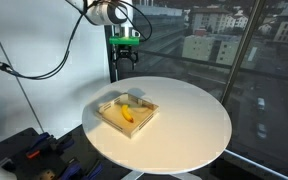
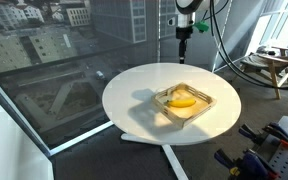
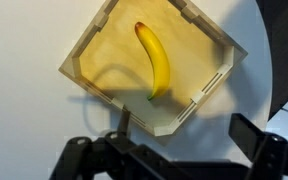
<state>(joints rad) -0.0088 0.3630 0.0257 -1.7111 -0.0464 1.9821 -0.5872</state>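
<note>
Yellow banana [image 3: 154, 62], wooden tray [image 3: 102, 62], hand [image 1: 125, 63] seemingly spread

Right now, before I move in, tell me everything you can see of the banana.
The banana is whole and unpeeled. It is yellow and gently curved, with a darker orange tip at one end and a greenish stem at the other. It lies flat on the floor of the shallow wooden tray, near the middle, its stem end nearer one wall. Only the tray touches it; the open tool hangs above, apart.

Yellow banana [image 3: 155, 61] lying flat inside shallow wooden tray [image 3: 84, 52].
</note>
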